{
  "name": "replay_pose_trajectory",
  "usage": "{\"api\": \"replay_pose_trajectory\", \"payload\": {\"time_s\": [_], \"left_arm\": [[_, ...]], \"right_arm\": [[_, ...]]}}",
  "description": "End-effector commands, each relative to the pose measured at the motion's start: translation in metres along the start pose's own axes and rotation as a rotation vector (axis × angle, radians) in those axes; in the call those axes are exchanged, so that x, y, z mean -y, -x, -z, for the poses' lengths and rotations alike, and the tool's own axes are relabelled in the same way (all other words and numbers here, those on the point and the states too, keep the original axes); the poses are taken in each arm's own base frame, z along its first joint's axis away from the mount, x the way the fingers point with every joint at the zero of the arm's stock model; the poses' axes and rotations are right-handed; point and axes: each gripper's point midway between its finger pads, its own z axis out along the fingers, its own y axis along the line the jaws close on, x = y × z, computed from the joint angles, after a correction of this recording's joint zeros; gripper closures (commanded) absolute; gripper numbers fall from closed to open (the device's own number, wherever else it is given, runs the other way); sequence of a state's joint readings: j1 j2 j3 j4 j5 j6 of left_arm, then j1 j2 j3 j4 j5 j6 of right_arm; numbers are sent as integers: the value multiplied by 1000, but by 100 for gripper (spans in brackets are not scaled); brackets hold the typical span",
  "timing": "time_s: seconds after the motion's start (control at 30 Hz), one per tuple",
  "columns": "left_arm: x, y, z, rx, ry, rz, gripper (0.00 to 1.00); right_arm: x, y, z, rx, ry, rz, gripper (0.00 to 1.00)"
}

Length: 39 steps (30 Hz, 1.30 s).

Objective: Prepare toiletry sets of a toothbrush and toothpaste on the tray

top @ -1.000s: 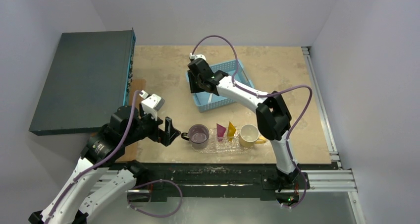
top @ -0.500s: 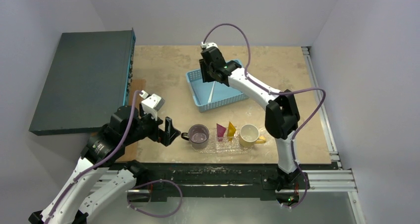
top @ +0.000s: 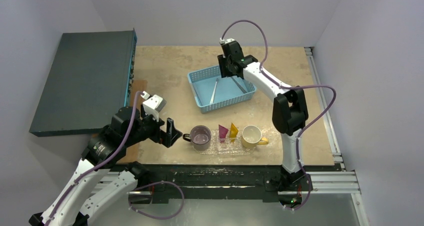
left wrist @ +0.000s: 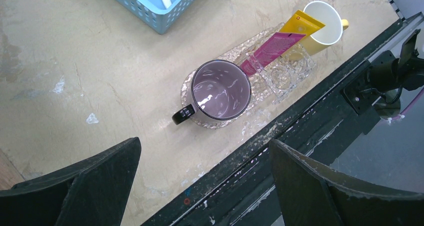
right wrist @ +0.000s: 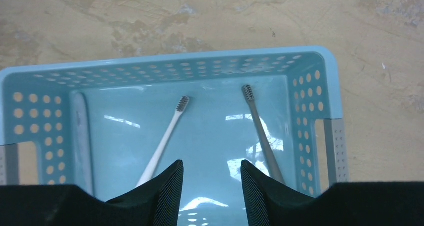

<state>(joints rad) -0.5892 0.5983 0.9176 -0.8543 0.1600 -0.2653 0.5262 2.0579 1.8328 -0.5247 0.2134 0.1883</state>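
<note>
On surface [top: 165, 71], blue basket [right wrist: 200, 68] under parted, empty right jaws, well apart from tray [left wrist: 257, 93] near wide-spread empty left jaws; inside basket, white toothbrush [right wrist: 165, 141] and grey toothbrush [right wrist: 260, 131] lengthwise toward right jaws, heads away.

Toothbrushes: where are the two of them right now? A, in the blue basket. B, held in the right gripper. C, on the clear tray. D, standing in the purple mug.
A: the right wrist view shows the pale toothbrush and the grey toothbrush both lying on the floor of the blue basket, with the open right gripper above them holding nothing.
</note>
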Motion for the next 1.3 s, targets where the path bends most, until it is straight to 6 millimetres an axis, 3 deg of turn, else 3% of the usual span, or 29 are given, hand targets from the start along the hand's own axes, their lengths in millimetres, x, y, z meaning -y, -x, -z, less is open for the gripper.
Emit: {"api": "replay_pose_trajectory", "payload": {"time_s": [0.0, 0.4, 0.93, 1.13, 1.27], "left_arm": [[-1, 6, -2, 19, -1, -22, 0], [0, 6, -3, 14, -6, -23, 0], [0, 5, -4, 7, -5, -22, 0], [-1, 5, -4, 7, -3, -21, 0], [-1, 5, -4, 6, -2, -21, 0]], "right_arm": [[12, -21, -18, -70, -7, 51, 51], [39, -49, -52, -160, -28, 27, 44], [50, -66, -81, -217, -41, 4, 37], [51, -80, -88, -261, -17, -1, 37], [46, -90, -90, -282, 16, -5, 46]]}}
